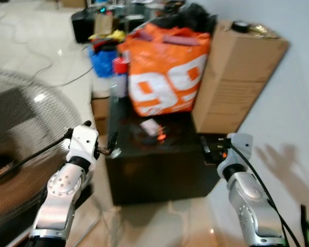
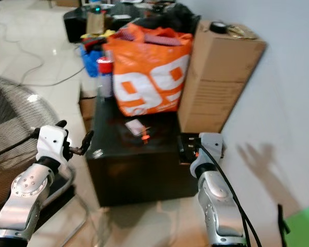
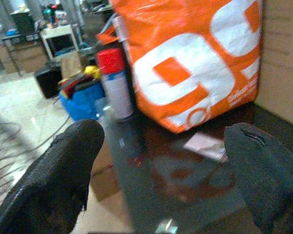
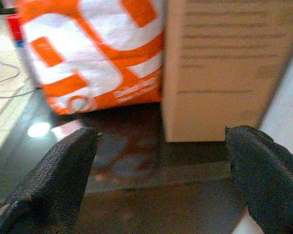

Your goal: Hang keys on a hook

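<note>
Keys (image 1: 158, 137), blurred orange, lie on the black table (image 1: 144, 170) before the orange bag (image 1: 167, 72); left gripper (image 1: 109, 146) at the table's left edge, right gripper (image 1: 208, 149) at its right. Left wrist view: fingers (image 3: 63, 170) spread wide, empty. Right wrist view: fingers (image 4: 58, 180) spread toward bag and cardboard box (image 4: 224, 63).

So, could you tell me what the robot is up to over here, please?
The robot stands in front of a low black table with both arms raised toward it. On top lie the keys, a small card with an orange tag, in front of an orange bag, with a cardboard box next to the bag. The left gripper is at the table's left edge and the right gripper at its right edge, both with fingers spread and holding nothing. The keys are untouched.
</note>
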Robot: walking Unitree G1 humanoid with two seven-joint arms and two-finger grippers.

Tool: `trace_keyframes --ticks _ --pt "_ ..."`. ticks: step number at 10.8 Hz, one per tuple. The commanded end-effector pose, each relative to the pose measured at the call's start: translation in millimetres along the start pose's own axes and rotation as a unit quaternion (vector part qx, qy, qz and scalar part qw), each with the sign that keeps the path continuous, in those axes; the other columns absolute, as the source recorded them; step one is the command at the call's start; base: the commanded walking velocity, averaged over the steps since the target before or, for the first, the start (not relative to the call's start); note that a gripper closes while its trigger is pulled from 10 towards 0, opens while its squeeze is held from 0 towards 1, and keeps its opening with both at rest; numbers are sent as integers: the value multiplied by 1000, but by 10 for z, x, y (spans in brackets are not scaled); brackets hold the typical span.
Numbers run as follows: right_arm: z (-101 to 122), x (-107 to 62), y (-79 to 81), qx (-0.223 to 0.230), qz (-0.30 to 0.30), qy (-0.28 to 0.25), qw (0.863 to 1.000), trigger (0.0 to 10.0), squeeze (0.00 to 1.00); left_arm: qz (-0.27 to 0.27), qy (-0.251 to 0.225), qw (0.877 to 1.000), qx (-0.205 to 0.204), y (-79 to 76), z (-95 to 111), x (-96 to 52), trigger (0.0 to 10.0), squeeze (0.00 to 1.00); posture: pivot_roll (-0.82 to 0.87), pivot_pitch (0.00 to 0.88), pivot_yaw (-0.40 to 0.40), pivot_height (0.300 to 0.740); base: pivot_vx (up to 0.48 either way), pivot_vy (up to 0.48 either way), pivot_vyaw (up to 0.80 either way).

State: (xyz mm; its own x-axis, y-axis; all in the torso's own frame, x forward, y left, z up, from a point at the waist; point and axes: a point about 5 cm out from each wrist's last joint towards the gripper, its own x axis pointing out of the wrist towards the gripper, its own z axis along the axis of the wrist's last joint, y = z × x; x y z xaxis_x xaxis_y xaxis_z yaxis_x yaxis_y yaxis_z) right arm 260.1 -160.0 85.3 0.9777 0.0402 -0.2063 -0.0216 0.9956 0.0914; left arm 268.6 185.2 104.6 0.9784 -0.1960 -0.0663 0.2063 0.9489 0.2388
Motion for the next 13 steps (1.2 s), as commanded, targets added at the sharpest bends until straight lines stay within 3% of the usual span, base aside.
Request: trace_keyframes --ticks 1,7,9,10,11,13 --pt "9 -10 -93 0 -15 -2 1000 10000 0 -16 -8 1000 1 -82 43 27 10000 306 60 0 -52 740 446 0 0" --pt "31 56 -37 -23 12 -2 1000 10000 0 -16 -9 1000 3 -82 59 41 10000 306 62 0 -58 740 446 0 0" --pt "8 123 66 -71 60 10 996 10000 0 -18 -6 1000 10 -77 49 35 10000 278 66 0 -63 740 201 0 0" --pt "-71 141 147 -62 104 37 992 10000 0 -31 -1 999 23 -74 29 20 10000 275 66 0 -64 740 0 0 0" --pt "-170 164 210 -82 138 62 985 10000 0 -44 5 999 29 -65 6 -6 10000 275 63 0 -62 740 0 0 0" --pt "-295 200 309 -97 174 87 976 10000 0 -56 13 998 40 -25 -26 -58 10000 278 62 35 -63 740 0 0 0"
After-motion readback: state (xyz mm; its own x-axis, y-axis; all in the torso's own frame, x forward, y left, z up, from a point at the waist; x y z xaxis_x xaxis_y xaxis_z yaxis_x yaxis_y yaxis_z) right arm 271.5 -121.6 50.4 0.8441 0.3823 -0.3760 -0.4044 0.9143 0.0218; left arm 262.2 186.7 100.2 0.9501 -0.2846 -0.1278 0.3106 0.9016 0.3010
